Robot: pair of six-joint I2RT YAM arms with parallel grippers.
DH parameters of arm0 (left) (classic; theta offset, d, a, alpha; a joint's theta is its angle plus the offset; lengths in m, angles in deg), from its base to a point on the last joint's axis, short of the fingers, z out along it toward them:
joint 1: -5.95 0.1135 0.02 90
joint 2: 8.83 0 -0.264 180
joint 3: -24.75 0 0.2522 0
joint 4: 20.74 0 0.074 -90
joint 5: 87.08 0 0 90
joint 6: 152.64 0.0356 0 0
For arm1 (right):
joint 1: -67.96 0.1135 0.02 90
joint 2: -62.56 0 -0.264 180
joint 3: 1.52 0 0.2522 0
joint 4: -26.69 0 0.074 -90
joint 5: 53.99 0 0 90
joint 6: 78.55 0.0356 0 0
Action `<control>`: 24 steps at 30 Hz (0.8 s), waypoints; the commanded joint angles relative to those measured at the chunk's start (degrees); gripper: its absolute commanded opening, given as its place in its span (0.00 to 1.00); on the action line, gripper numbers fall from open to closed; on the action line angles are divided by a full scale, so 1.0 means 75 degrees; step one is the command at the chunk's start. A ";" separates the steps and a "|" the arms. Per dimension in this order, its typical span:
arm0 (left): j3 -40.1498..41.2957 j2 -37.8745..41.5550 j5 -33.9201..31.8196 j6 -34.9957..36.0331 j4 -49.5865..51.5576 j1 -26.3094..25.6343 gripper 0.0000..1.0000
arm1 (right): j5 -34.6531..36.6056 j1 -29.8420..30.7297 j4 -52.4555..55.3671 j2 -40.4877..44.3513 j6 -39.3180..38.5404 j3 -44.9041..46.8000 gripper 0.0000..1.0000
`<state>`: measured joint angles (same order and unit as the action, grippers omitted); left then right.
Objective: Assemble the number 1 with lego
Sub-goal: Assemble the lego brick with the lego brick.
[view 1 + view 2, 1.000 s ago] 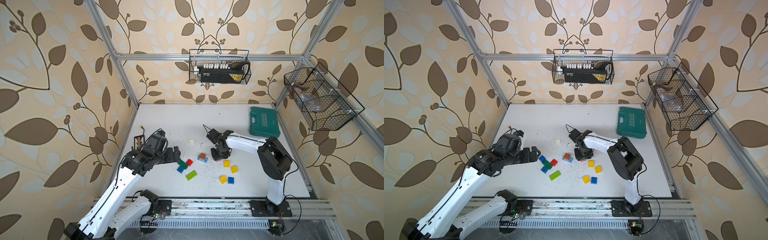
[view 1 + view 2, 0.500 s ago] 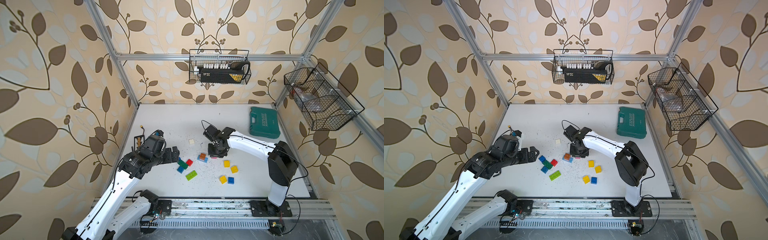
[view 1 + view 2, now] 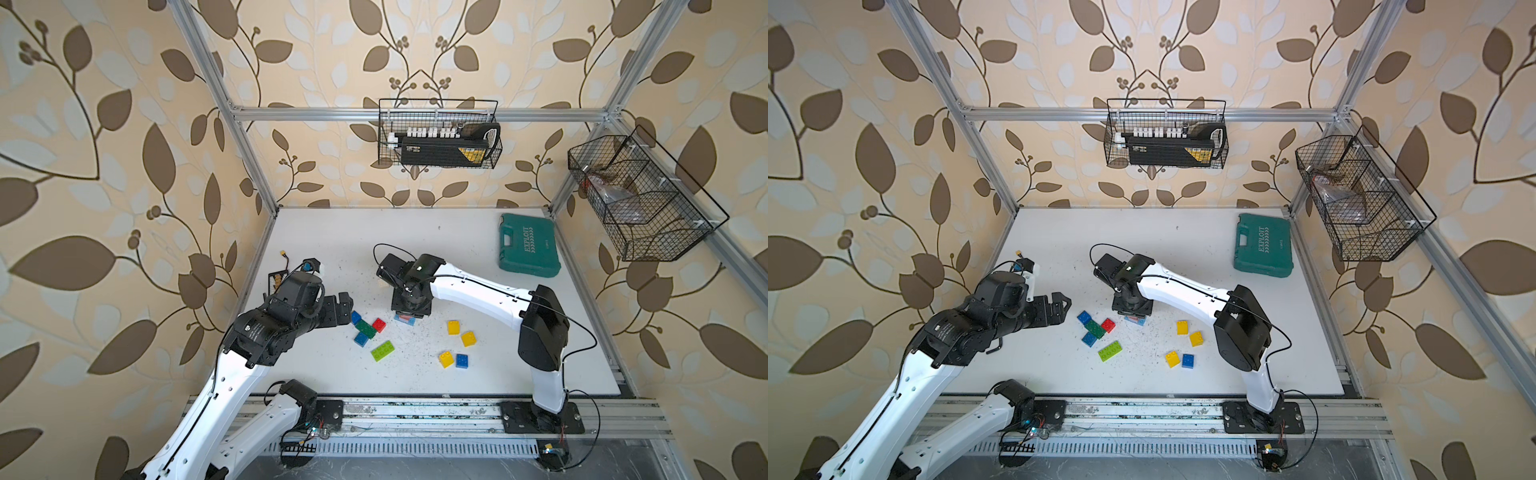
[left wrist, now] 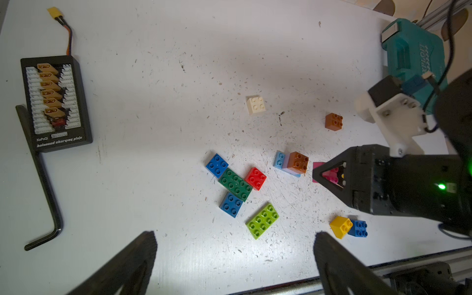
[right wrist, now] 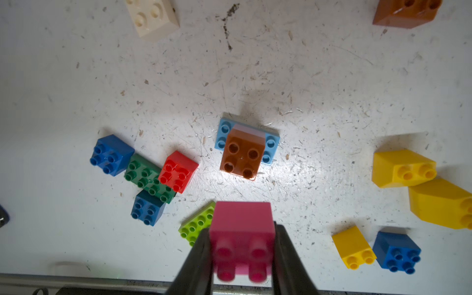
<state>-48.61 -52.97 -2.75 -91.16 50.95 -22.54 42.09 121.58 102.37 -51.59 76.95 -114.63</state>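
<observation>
My right gripper (image 5: 241, 229) is shut on a pink lego brick (image 5: 242, 219), held above the table just in front of a small stack (image 5: 242, 153): a brown brick on lilac on a light-blue plate. In both top views that gripper (image 3: 409, 309) (image 3: 1133, 309) covers most of the stack. To the left lie two blue bricks (image 4: 216, 164) (image 4: 231, 204), a green one (image 4: 235, 184), a red one (image 4: 255, 178) and a lime one (image 4: 262, 221). My left gripper (image 4: 235, 237) (image 3: 345, 307) hangs open beside that cluster, holding nothing.
Three yellow bricks (image 3: 454, 327) and a blue one (image 3: 461, 360) lie right of the stack. A white brick (image 4: 256, 104) and a brown brick (image 4: 334, 121) sit farther back. A teal tool case (image 3: 528, 246) is at the back right, a charging board (image 4: 55, 102) and hex key (image 4: 43, 178) at the left.
My right arm has stretched out and its gripper has shifted a little left, over the stack. The left arm has hardly moved.
</observation>
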 commanded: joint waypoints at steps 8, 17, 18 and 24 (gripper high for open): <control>0.0207 0.0389 0.0229 0.0254 -0.0165 0.0002 0.99 | 0.0315 -0.0008 0.0191 -0.0826 0.1347 -0.0874 0.08; 0.0247 0.0378 0.0332 0.0291 -0.0211 -0.0005 0.99 | 0.0360 -0.0107 0.0276 -0.0929 0.1789 -0.0781 0.08; 0.0246 0.0378 0.0340 0.0286 -0.0213 0.0002 0.99 | 0.0360 -0.0116 0.0278 -0.0944 0.1792 -0.0769 0.08; 0.0250 0.0471 0.0331 0.0286 -0.0213 0.0000 0.99 | 0.0290 -0.0142 0.0372 -0.1103 0.1803 -0.0694 0.08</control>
<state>-46.95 -49.99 -1.18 -90.15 50.45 -22.54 43.27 120.66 103.13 -57.93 89.21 -120.38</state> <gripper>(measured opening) 0.988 0.308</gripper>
